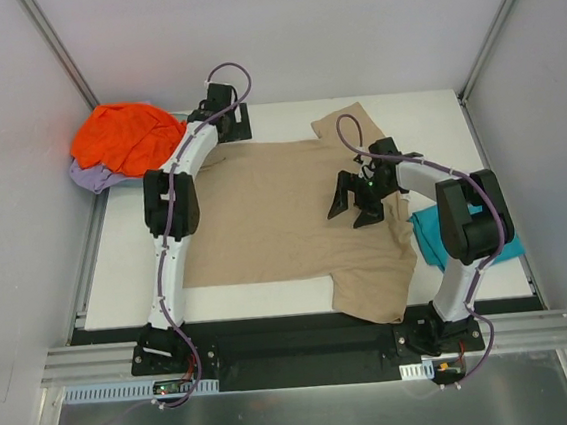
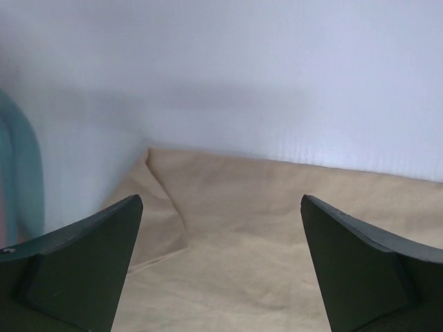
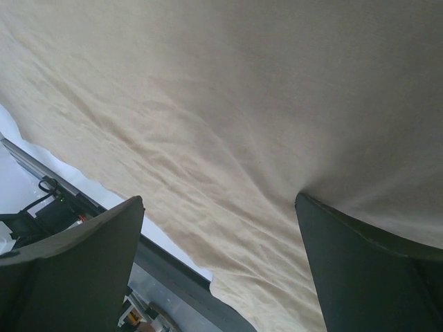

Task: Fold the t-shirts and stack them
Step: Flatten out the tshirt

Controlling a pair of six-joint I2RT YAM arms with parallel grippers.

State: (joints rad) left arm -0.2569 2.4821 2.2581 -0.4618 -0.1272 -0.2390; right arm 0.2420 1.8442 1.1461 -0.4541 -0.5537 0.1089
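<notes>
The left arm (image 1: 169,274) and the right arm (image 1: 449,282) look the same. Each has long white parts that are smooth and round, with chunky black blocks at the bends. A thin grey-purple cable (image 1: 230,69) runs along each arm and sticks out in a loop near the top. Both arms stand on black bases (image 1: 161,350). The left gripper (image 1: 232,127) and the right gripper (image 1: 355,209) are all black. Up close, their fingers (image 2: 83,263) are dark, flat and dull, shaped like pointy triangles.
</notes>
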